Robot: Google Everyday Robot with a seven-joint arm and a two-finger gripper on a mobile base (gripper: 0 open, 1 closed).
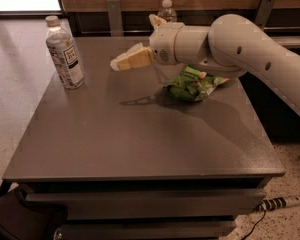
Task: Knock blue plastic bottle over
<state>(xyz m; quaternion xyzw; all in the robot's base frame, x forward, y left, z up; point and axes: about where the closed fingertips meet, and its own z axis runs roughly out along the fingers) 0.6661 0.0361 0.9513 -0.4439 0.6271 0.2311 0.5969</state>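
The blue plastic bottle (64,53) stands upright near the table's far left corner; it has a white cap and a whitish-blue label with a dark patch. My gripper (116,64) hangs above the table, pointing left, roughly a hand's width to the right of the bottle and apart from it. Nothing shows between its fingers. The white arm reaches in from the right.
A green chip bag (194,85) lies on the grey table (140,139) under the arm. A slimmer clear water bottle (166,11) stands at the far edge behind the arm. A wooden wall runs behind; a power strip (282,203) lies on the floor at the right.
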